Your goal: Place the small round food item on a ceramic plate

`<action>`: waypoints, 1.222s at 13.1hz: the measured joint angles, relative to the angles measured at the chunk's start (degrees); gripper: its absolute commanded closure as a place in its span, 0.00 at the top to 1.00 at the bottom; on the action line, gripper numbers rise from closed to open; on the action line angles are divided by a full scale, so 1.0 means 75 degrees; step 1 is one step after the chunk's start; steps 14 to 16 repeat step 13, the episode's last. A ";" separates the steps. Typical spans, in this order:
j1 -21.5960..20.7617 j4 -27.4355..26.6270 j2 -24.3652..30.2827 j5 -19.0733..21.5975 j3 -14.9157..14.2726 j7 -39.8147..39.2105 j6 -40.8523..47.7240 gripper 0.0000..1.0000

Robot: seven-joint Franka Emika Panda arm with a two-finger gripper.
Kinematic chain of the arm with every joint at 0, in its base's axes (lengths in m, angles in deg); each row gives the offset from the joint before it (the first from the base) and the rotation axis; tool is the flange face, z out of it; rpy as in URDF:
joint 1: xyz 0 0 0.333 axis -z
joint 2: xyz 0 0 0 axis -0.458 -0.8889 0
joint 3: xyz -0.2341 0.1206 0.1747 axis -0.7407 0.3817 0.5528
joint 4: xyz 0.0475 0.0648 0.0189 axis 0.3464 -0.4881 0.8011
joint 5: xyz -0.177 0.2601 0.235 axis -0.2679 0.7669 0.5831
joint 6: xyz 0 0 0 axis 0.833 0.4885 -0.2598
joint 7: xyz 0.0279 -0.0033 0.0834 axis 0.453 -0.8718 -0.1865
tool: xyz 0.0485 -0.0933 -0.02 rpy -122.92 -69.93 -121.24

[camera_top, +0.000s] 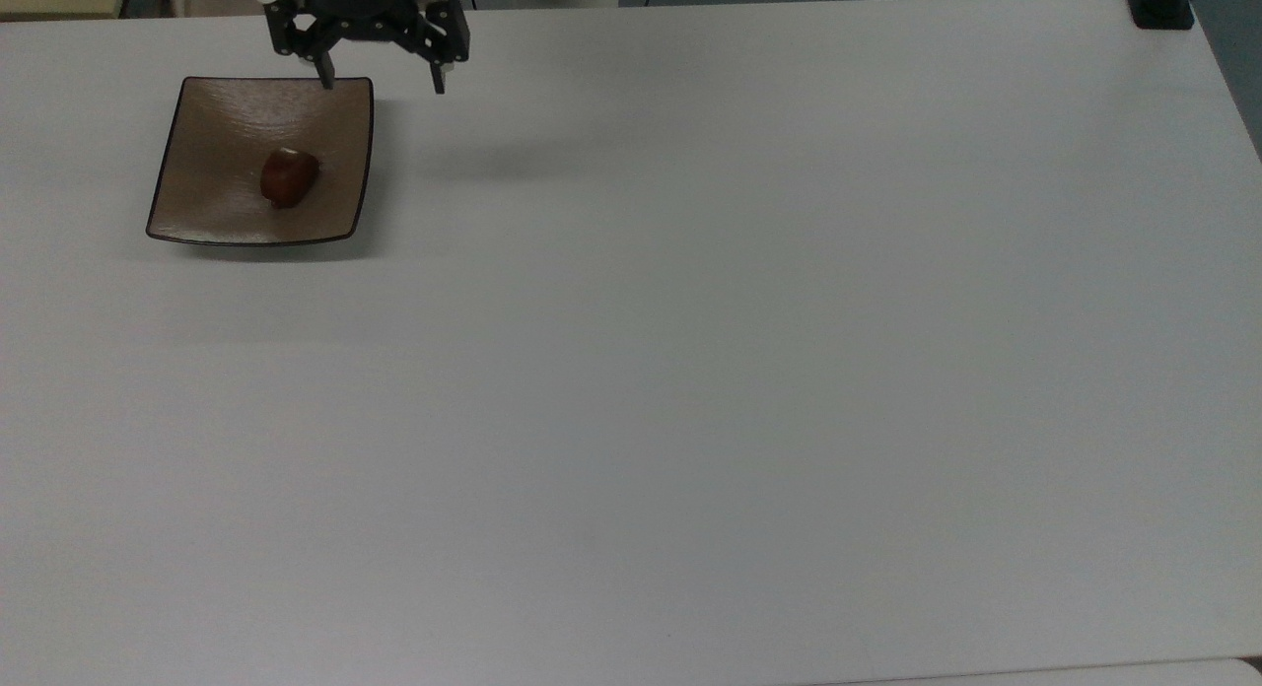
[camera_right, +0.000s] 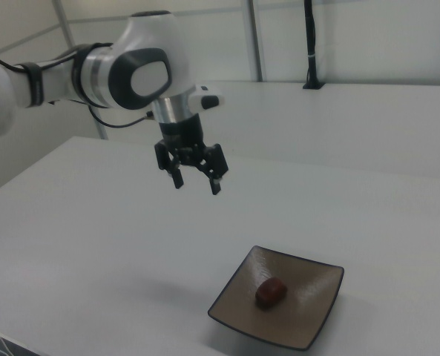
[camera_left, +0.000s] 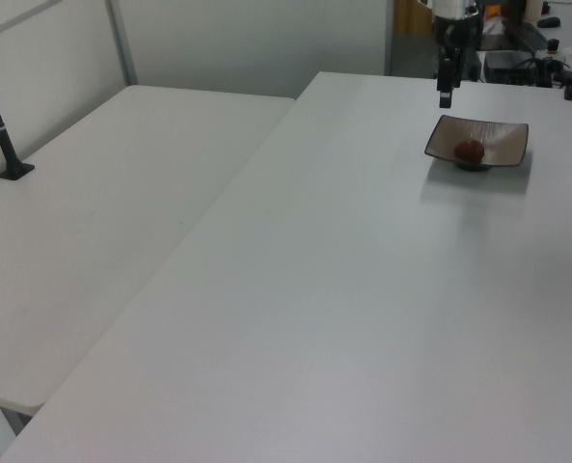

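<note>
The little brown nut (camera_top: 288, 177) sat on the plate (camera_top: 207, 208). The claw (camera_top: 381, 80) hung above the table, well away, fingers spread wide and empty. The job looked done; next, just move off.

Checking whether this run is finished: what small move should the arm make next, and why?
Probably just keep the tool raised and retreat. The small round food item already lies inside the ceramic plate, and the tool is open, empty and well above the table.
</note>
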 measured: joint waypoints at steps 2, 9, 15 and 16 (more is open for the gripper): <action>-0.0001 -0.0001 0.0283 0.0000 0.0428 0.0394 0.0165 1.00; -0.0100 -0.0002 0.0302 0.0000 0.1209 0.1970 0.0136 1.00; -0.0062 0.0000 0.0306 0.0000 0.1130 0.1968 -0.0041 1.00; -0.0062 0.0000 0.0306 0.0000 0.1130 0.1968 -0.0041 1.00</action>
